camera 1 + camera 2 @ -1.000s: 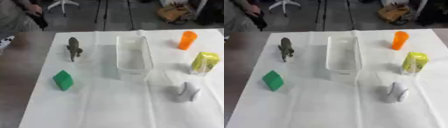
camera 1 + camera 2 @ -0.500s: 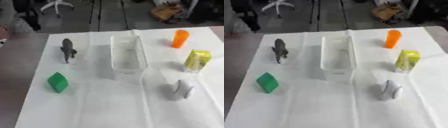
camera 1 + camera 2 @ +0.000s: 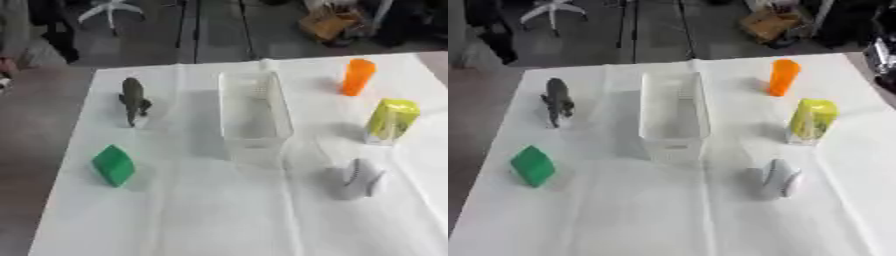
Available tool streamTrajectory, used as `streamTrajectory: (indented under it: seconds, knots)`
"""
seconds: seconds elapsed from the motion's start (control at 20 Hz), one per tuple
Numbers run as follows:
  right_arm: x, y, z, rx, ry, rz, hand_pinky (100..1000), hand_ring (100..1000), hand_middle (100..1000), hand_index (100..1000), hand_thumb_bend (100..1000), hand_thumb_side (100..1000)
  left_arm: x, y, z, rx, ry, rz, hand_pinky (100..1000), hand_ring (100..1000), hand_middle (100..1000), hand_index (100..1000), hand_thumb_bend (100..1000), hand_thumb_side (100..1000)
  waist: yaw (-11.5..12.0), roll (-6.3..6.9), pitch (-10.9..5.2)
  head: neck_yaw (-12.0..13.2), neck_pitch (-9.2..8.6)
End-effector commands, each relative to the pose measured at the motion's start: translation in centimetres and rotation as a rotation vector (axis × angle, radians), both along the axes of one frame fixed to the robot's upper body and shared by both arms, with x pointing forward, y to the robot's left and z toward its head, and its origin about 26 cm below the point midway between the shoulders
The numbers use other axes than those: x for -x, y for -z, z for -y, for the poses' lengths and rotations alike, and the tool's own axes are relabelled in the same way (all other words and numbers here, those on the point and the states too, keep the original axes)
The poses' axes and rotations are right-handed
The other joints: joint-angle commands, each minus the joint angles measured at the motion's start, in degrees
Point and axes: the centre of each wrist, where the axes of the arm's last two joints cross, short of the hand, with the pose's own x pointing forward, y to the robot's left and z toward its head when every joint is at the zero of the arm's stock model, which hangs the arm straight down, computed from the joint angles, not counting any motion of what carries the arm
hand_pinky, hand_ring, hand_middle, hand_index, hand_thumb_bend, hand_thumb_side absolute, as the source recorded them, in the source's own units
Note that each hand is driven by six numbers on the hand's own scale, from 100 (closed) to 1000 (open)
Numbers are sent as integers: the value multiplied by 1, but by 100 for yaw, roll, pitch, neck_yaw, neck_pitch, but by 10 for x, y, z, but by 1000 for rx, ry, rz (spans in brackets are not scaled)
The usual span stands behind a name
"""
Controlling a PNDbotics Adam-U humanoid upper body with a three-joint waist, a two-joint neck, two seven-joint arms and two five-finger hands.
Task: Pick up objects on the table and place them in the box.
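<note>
On the worktop (image 3: 219,210), only the right robot hand of mine in view, the tall carton (image 3: 391,120) stands upright to the right of the empty box (image 3: 253,115).

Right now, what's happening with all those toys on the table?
Nothing is being handled at this moment; only the right robot hand shows, at the edge of the right eye view. A clear plastic box stands in the middle of the white table, and it looks empty. Left of it are a dark toy animal and a green block. Right of it are an orange cup, a yellow carton and a grey object. All five things are yet to be placed in the box.
</note>
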Motion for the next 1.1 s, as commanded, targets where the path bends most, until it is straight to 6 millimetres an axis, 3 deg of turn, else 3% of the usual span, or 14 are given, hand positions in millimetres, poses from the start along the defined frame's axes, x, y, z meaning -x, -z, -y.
streamTrajectory:
  seconds: [0.05,0.2,0.35,1.1]
  knots:
    - [1,-12,3,83,0,17,780,790,804,886,100,616,0,-9,0,-21,7,25,611,667,626,739,346,1000,5,-23,-73,-467,29]
    - [1,-11,2,91,-3,15,780,790,804,886,100,616,0,-9,0,-22,8,25,611,667,626,739,345,1000,5,-29,-75,-810,29]
    - [1,-10,2,98,-7,12,781,791,805,886,100,598,0,-9,0,-21,8,23,611,667,626,739,345,1000,5,-29,-77,-952,29]
    - [-6,-3,-5,248,-66,-34,795,810,833,900,100,617,0,-8,1,-22,15,19,611,668,626,740,344,1000,25,-26,-77,-1028,29]
